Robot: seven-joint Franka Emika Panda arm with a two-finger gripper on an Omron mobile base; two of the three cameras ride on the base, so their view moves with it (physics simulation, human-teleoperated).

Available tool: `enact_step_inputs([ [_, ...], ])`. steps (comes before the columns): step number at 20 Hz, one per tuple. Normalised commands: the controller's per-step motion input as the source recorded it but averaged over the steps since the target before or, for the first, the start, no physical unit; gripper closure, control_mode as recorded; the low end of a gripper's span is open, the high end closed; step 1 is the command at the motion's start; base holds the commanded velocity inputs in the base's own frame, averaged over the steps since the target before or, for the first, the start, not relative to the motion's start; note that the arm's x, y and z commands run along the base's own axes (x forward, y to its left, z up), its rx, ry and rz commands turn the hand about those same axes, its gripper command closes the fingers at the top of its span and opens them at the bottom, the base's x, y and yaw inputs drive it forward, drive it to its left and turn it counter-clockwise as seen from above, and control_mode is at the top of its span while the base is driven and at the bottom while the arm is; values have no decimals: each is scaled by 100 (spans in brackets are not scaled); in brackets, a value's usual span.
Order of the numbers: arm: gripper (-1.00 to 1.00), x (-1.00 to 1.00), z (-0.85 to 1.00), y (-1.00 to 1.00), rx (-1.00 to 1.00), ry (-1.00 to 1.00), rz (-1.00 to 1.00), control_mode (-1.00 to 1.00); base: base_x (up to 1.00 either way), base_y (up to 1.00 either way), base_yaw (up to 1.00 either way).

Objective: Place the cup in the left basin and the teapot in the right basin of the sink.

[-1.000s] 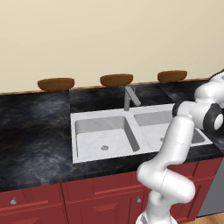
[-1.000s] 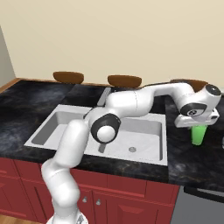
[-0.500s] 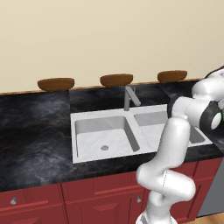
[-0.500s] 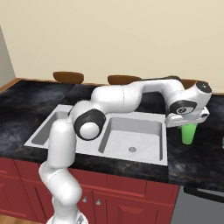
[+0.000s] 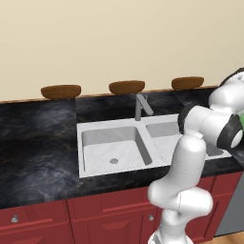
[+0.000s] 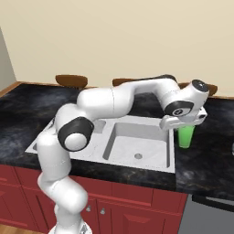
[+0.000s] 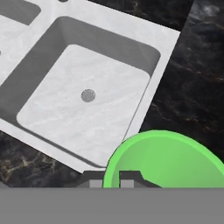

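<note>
A: So, where does the job stand?

B: First half, I'd say. In the hand view the fingers [image 7: 111,180] are pinched together over the near rim of the cup [image 7: 166,159], one tip inside the wall and one outside. The cup sits just to the right of the sink [image 6: 170,157], over the black table [image 6: 205,169], under the hand.

A: Is it off the table yet?

B: I can't tell from these views; its base looks close to the stone either way.

A: And what comes next?

B: My guess: raise it clear of the sink's edge and carry it left, past the right basin [image 6: 139,146], to the left basin [image 5: 112,147]. That's the farther bowl, so a long sideways sweep with the cup kept upright.

A: How will the things handle?

B: The cup is a plain, smooth, bright green tumbler, tapered, no handle. A thin-rim pinch could let it swing, I suspect. Both basins are white, marble-veined, rectangular, each with a round drain. The table is dark glossy stone. Farther back stands a grey metal faucet [image 5: 142,106], then brown bowls [image 5: 127,87] along the wall.
</note>
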Motion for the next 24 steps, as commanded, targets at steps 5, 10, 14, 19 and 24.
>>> enact_step_inputs([
  [5, 100, -21, 15, 48, 0, 0, 0, -100, 0, 0, 0],
  [10, 100, -17, 2, 55, 0, 0, 0, -100, 0, 0, 0],
  [14, 100, -7, 0, 59, 0, 0, 0, -100, 0, 0, 0],
  [19, 100, -5, 0, 58, 0, 0, 0, -100, 0, 0, 0],
  [24, 100, -3, 3, 57, 0, 0, 0, -100, 0, 0, 0],
])
